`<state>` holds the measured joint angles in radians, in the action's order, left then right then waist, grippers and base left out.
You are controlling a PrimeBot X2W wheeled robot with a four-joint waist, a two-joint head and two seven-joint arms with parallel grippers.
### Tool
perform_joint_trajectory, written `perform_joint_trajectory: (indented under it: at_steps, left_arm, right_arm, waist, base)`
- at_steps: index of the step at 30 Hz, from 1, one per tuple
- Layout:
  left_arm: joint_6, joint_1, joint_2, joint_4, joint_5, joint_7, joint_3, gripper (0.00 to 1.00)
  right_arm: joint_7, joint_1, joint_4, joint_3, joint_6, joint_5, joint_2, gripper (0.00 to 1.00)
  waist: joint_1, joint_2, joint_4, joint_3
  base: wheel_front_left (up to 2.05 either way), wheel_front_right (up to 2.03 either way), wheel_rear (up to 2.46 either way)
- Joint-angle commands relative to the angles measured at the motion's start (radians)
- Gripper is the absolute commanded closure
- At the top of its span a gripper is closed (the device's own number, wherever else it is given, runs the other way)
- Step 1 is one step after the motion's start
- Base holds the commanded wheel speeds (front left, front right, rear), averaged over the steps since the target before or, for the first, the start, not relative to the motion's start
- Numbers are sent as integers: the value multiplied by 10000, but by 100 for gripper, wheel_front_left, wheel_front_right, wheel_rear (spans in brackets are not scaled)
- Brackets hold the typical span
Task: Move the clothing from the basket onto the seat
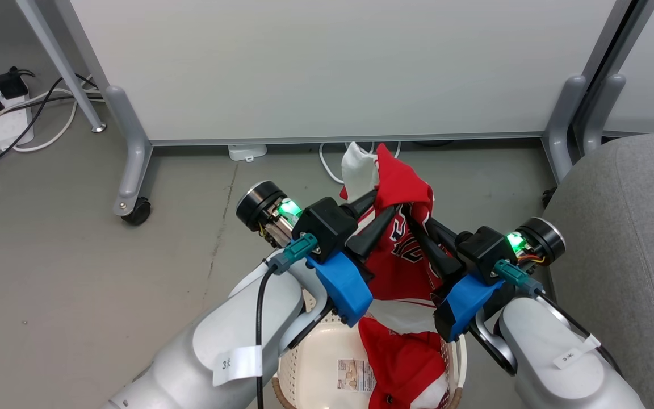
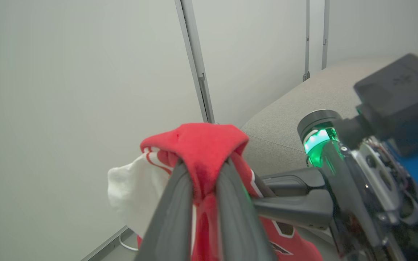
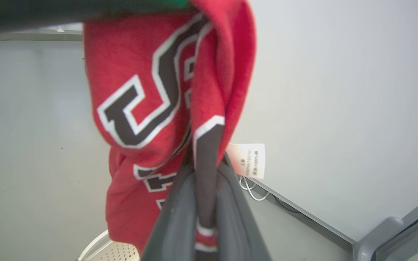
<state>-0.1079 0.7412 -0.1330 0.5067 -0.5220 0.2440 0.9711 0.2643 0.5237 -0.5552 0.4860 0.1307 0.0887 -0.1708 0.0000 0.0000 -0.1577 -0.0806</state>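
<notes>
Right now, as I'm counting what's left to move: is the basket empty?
No: a red garment lies in the basket, below the jersey that the left gripper and right gripper hold up.

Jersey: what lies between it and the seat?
Head view: the right gripper and its wrist, fingers shut on the jersey, span the gap to the seat, with floor beneath.

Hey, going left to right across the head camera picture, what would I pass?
Power strip → partition caster → left pincer → right pincer, both clamped on the red jersey → grey seat.
</notes>
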Motion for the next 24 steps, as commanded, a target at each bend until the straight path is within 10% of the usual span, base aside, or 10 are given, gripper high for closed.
perform_joint_trajectory:
  at_steps: [1,24]
  left_arm:
    - [29,83,-15,-6,-23,66,-70,0]
    - [289,98,-170,-139,83,159,-91,0]
  right_arm:
    - [3,62,47,-12,1,17,-34,100]
    - [5,-82,291,-1135,1,97,79,100]
  waist:
    - [0,0,0,-6]
    - [0,0,374,-326]
  base:
    - [0,0,0]
    - [0,0,0]
